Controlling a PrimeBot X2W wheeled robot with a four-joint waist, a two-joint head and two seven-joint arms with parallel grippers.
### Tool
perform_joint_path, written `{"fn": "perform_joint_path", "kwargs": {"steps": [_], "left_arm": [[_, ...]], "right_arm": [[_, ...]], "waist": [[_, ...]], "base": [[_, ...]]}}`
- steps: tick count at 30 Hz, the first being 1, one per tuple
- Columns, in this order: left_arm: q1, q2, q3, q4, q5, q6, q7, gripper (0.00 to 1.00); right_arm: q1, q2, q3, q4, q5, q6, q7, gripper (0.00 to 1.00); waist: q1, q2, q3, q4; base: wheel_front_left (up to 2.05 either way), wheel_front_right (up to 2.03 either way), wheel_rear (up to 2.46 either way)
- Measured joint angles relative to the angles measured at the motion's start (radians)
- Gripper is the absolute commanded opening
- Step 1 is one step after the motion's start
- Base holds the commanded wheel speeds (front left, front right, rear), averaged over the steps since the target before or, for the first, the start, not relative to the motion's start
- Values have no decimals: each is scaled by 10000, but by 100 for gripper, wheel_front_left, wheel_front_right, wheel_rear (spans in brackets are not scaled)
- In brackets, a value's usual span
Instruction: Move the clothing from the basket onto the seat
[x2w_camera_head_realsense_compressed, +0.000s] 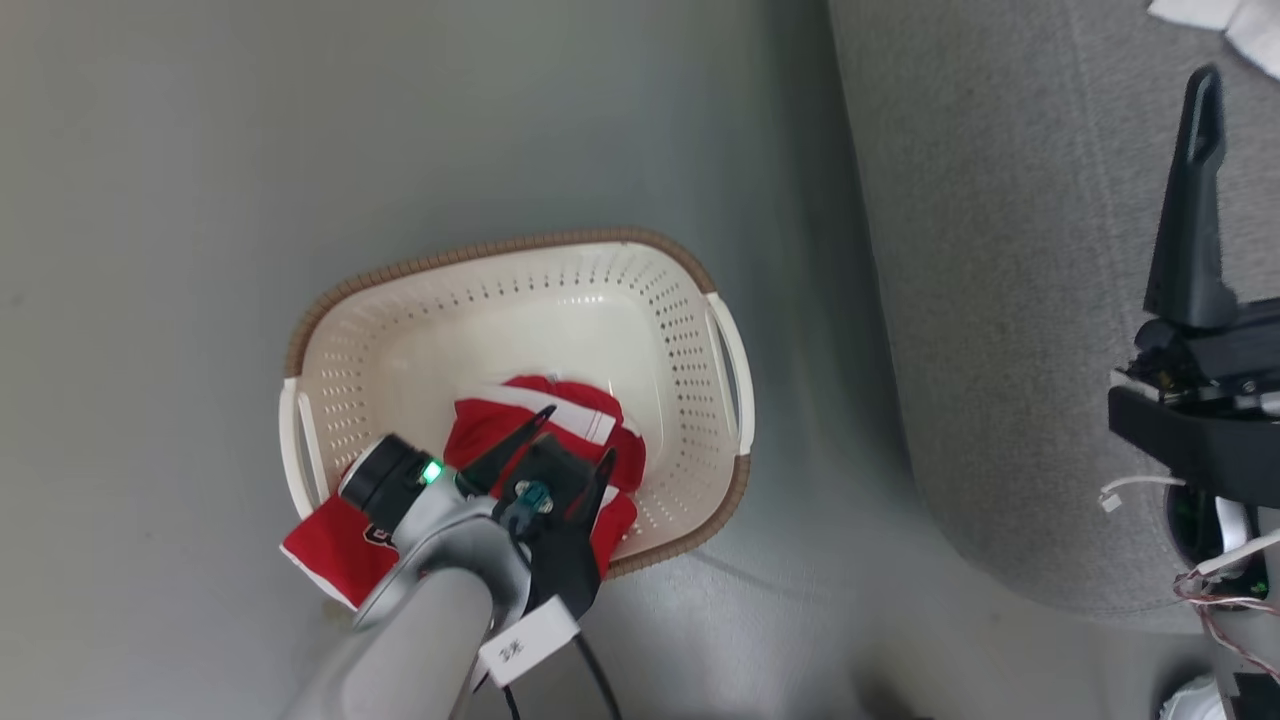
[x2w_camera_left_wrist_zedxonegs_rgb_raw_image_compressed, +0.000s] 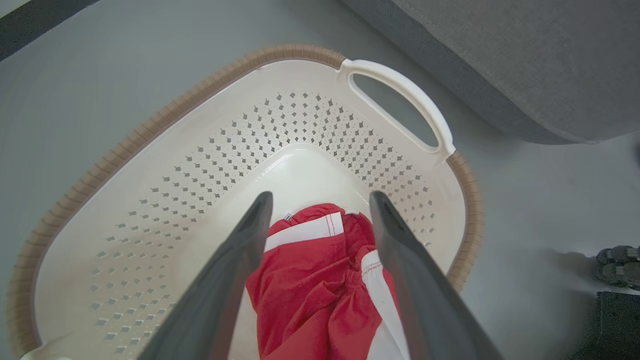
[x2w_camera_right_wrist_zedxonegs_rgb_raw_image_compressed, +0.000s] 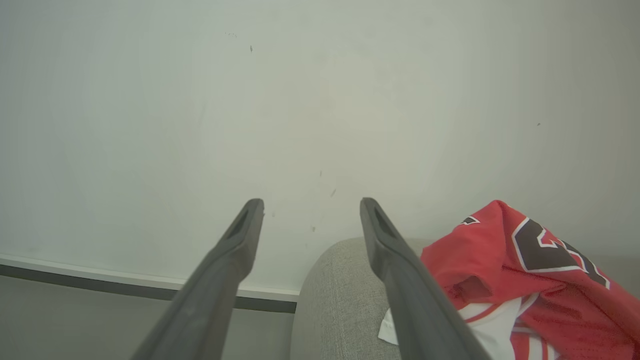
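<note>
Sofa (x2w_camera_head_realsense_compressed: 1000, 300): grey upholstery on the right of the head view, near the basket but apart from it. The right wrist view adds its rounded end against a pale wall (x2w_camera_right_wrist_zedxonegs_rgb_raw_image_compressed: 320, 100).
Floor (x2w_camera_head_realsense_compressed: 200, 200): grey, under the basket.
Basket (x2w_camera_head_realsense_compressed: 520, 248): cream and perforated with a brown rim. The left wrist view shows part of its bottom bare.
Red garments (x2w_camera_head_realsense_compressed: 545, 420): bunched at the basket's near side, with white stripes. In the head view one piece with a dark logo hangs out over the near rim corner.
Red jersey (x2w_camera_right_wrist_zedxonegs_rgb_raw_image_compressed: 525, 270): lies on the sofa.
Left gripper (x2w_camera_head_realsense_compressed: 578, 433): jaws spread wide, fingers either side of the bunched fabric, gripping nothing. Whether they touch it cannot be told.
Right gripper (x2w_camera_right_wrist_zedxonegs_rgb_raw_image_compressed: 311, 202): wide apart and empty above the sofa, pointing at the wall.
</note>
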Motion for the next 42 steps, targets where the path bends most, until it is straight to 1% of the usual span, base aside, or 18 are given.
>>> {"fn": "perform_joint_path", "kwargs": {"steps": [3, 14, 23, 31, 38, 42], "left_arm": [[-527, -61, -161, 288, 88, -82, 169, 100], [-2039, -125, -416, 1559, 591, -90, 608, 100], [-2764, -136, -456, 2385, 669, -88, 642, 100], [-3335, -136, -516, 3070, 771, -79, 598, 100], [-3627, -155, -627, 3670, 894, -69, 604, 100], [-3871, -159, -644, 3983, 961, 29, 650, 100]], "right_arm": [[-222, -52, -8, -322, -100, -2, 0, 100], [-998, -67, 242, -1388, -644, -2, -10, 100], [-1233, 79, 458, -1616, -763, -8, -10, 100], [-1410, 316, 738, -1703, -988, -15, -10, 100], [-1409, 416, 867, -1726, -1116, -88, -10, 100], [-1370, 420, 876, -1795, -1189, -90, -10, 100]], "waist": [[0, 0, 453, -22], [-1, 0, 2080, -94], [-1, -1, 3136, -250], [-1, -1, 3707, -555], [-2, -1, 3837, -759], [-3, -3, 3844, -843]], "base": [[0, 0, 0], [0, 0, 0], [0, 0, 0], [0, 0, 0], [0, 0, 0], [0, 0, 0]]}}
